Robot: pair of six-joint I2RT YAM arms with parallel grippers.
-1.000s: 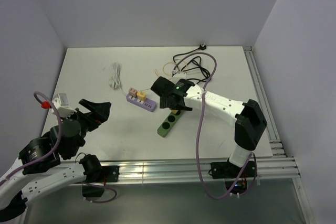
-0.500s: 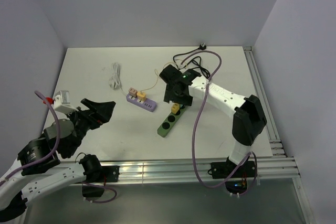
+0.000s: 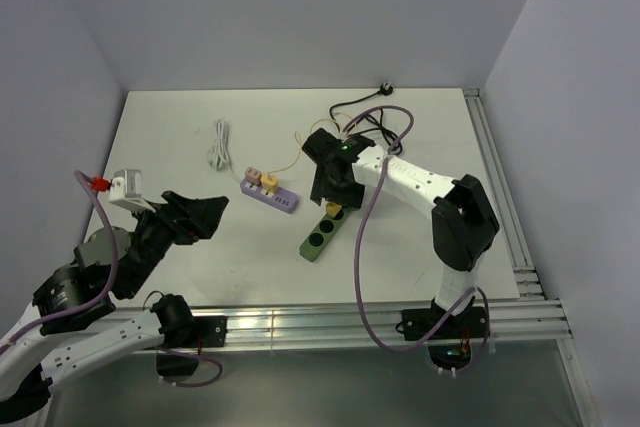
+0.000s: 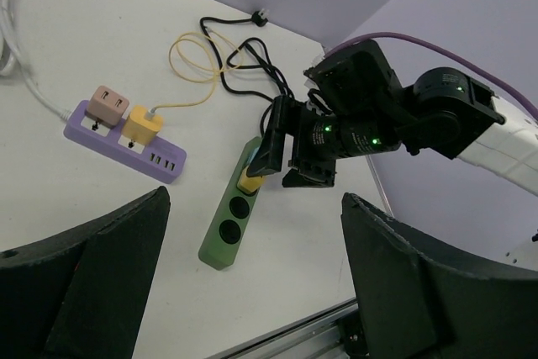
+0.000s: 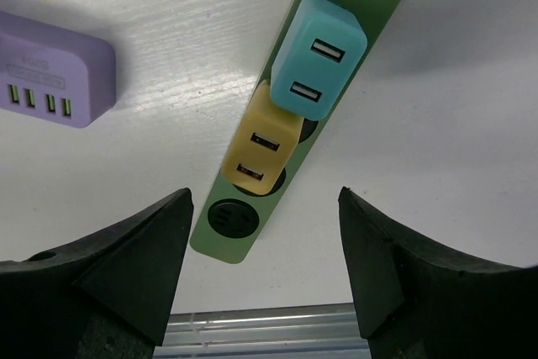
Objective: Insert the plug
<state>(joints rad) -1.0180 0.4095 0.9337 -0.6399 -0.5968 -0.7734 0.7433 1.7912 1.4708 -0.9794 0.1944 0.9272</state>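
A green power strip (image 3: pixel 320 237) (image 4: pixel 227 226) lies slantwise in the middle of the table. In the right wrist view a yellow plug (image 5: pixel 262 150) and a teal plug (image 5: pixel 318 55) sit side by side in the green power strip (image 5: pixel 220 245), and two round sockets below them stand free. The yellow plug (image 3: pixel 333 209) (image 4: pixel 249 181) also shows from above. My right gripper (image 3: pixel 333 187) (image 5: pixel 265 192) hovers over the strip's far end, open, holding nothing. My left gripper (image 3: pixel 205 215) (image 4: pixel 255 195) is open at the front left, well away from the strip.
A purple power strip (image 3: pixel 270 195) (image 4: pixel 126 136) (image 5: pixel 50 69) with a pink and a yellow plug lies left of the green one. Black cables (image 3: pixel 365 122) tangle at the back, and a white cable (image 3: pixel 218 144) lies at the back left. An aluminium rail (image 3: pixel 350 322) runs along the near edge.
My right wrist has turned and come down over the strip's far end, and its jaws have narrowed a little. The left gripper has drifted slightly right.
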